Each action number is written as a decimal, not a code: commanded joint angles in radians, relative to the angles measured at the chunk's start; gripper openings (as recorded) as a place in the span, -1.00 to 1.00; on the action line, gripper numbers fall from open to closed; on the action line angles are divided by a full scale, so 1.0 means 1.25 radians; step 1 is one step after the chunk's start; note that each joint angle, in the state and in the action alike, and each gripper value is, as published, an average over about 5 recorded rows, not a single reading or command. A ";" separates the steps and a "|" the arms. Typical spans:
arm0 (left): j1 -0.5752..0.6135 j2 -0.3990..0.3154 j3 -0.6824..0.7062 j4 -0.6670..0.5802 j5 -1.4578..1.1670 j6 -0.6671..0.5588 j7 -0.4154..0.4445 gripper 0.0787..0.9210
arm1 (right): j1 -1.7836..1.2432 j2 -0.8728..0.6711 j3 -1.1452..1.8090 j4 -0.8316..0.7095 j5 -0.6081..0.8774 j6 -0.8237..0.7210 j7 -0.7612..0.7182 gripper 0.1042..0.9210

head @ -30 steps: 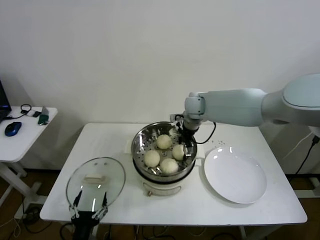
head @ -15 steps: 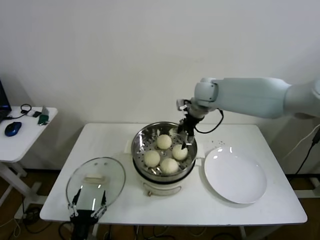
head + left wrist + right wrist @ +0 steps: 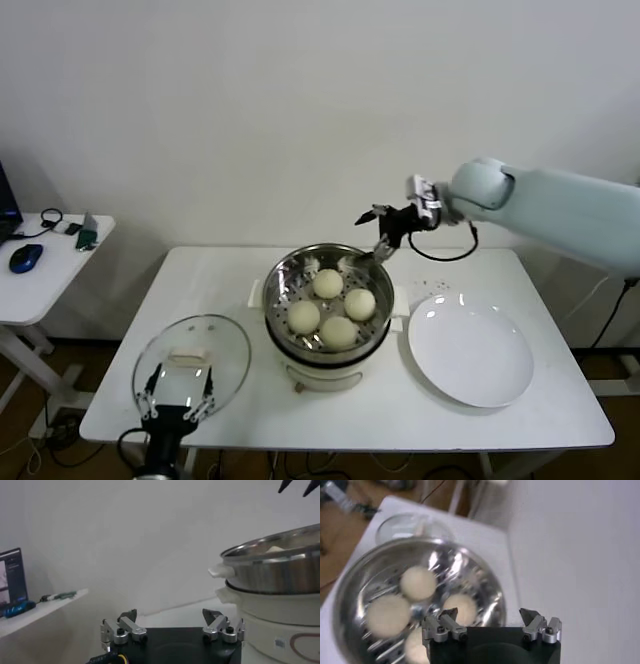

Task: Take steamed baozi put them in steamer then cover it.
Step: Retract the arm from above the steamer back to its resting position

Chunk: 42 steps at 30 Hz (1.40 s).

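Head view: cover (image 3: pixel 191 365) flat, handle (image 3: pixel 188 356) long axis left-right.

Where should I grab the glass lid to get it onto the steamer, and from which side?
Take the cover by its white rectangular handle, coming straight down from above. It lies flat on the table with the handle up at its centre; the glass dome and thin rim offer little to pinch. The open left end effector at its near edge seems best placed.
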State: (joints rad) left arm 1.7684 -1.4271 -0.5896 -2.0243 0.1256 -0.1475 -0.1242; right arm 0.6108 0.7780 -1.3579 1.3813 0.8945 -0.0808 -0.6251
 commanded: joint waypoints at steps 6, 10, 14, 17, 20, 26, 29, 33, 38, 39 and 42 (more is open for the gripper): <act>-0.019 -0.011 0.011 -0.029 0.091 0.020 0.013 0.77 | -0.870 -0.228 0.921 0.175 -0.102 0.113 0.282 0.76; -0.020 -0.013 0.010 -0.049 0.120 0.037 0.012 0.77 | -1.101 -0.171 1.154 0.213 -0.147 0.120 0.309 0.76; -0.015 -0.007 0.001 -0.065 0.154 0.051 0.009 0.77 | -1.289 -0.089 1.338 0.240 -0.189 0.124 0.320 0.76; -0.014 -0.003 -0.010 -0.071 0.207 0.062 0.000 0.77 | -1.389 -0.021 1.434 0.259 -0.211 0.116 0.327 0.76; -0.017 0.000 -0.023 -0.068 0.308 0.072 -0.017 0.77 | -1.464 0.044 1.518 0.277 -0.222 0.099 0.335 0.76; -0.013 0.011 -0.059 -0.076 0.626 0.100 -0.025 0.77 | -1.578 0.146 1.608 0.303 -0.238 0.085 0.343 0.76; 0.003 0.022 -0.062 -0.088 0.793 0.139 -0.004 0.77 | -1.614 0.185 1.631 0.305 -0.240 0.104 0.343 0.76; 0.009 0.039 -0.050 -0.080 0.937 0.181 0.018 0.77 | -1.647 0.219 1.649 0.295 -0.248 0.131 0.337 0.76; -0.027 0.060 -0.038 -0.030 1.057 0.202 0.042 0.77 | -1.657 0.254 1.667 0.264 -0.258 0.145 0.333 0.76; -0.037 0.064 -0.035 -0.017 1.069 0.205 0.045 0.77 | -1.657 0.260 1.670 0.258 -0.264 0.146 0.332 0.76; -0.076 0.070 -0.033 0.045 1.095 0.197 0.042 0.77 | -1.652 0.271 1.675 0.241 -0.282 0.148 0.329 0.76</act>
State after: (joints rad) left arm 1.7509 -1.3728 -0.6332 -2.0953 1.0871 0.0413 -0.1029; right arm -1.3161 1.0007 0.6002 1.7108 0.5903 0.0793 -0.2201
